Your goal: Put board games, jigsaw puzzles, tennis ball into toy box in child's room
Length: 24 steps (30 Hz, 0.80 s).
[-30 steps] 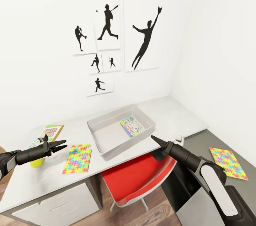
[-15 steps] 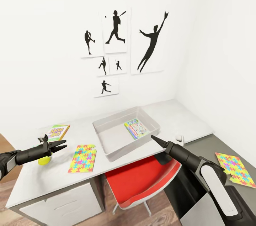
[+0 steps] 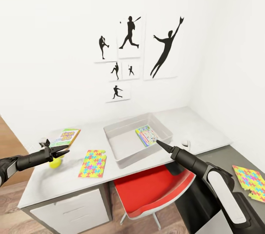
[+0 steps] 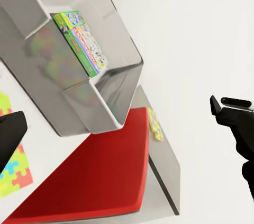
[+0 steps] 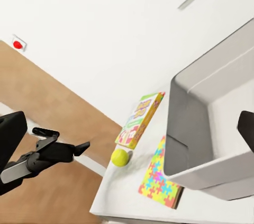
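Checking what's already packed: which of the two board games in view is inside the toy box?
The green-edged board game with the white busy cover lies inside the toy box; the SKIP-BO box sits out on the table.

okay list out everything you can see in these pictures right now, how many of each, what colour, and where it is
Desk: one, pale grey top, L-shaped, in the corner.
Toy box: one, light grey, middle of the desk.
Game box with white cover: one, green-edged, inside the toy box.
SKIP-BO box: one, green, yellow and red, on the desk left of the toy box.
Tennis ball: one, yellow-green, on the desk near the SKIP-BO box.
Jigsaw puzzles: two, multicoloured; one left of the toy box, one on the desk's right wing.
Chair: one, red seat, under the desk.
Silhouette pictures: six, black on white, on the wall.
Red button: one, on the wall.
Left hand: black, open, above the ball.
Right hand: black, open, by the toy box's front edge.
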Available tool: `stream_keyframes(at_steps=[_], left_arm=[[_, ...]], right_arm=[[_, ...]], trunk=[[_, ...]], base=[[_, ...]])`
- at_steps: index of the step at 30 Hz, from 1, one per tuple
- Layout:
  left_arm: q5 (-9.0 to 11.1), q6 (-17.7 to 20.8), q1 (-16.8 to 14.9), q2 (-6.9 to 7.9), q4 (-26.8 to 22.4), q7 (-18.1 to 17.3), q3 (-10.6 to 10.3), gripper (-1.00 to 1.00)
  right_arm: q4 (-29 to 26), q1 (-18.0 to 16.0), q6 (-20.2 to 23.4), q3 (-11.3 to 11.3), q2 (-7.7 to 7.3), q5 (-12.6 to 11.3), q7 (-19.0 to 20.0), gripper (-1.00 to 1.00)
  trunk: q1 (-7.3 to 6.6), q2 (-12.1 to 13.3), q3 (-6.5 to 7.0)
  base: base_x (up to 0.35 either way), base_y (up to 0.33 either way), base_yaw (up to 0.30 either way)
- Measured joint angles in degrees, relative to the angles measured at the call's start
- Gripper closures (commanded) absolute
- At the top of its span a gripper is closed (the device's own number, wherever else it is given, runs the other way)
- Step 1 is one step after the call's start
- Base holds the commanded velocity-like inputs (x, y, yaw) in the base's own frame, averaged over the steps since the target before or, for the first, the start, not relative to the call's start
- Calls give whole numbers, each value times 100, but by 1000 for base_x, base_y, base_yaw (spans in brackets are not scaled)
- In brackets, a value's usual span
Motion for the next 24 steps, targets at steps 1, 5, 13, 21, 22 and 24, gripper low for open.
stream_keyframes(at_steps=[1,5,13,21,22,24], left_arm=[[0,0,0,0,0,0,0,-100],[-1,4,-1,-2,1,0,-1,-100],[-1,2,-2,-2,2,3,-2,-100],[-2,4,-3,-2,2,1,0,-100],[-2,3,-3,-2,2,1,0,-100],[-2,4,-3,-2,2,1,3,-100]], right_arm=[[-2,0,0,1,1,0,0,-100],[-13,1,-1,4,4,0,0,-100],[-8,2,3,-5,5,1,-2,-100],[-2,3,-1,-10,4,0,0,-100],[-2,3,-1,-11,4,0,0,-100],[-2,4,-2,-10,4,0,0,-100]], trunk=[[0,0,5],[1,1,15],[2,1,17],[3,2,18],[3,1,17],[3,1,17]], base=[[-35,6,67],[-85,67,18],[-126,79,-219],[-243,148,-280],[-259,181,-282],[-260,184,-282]])
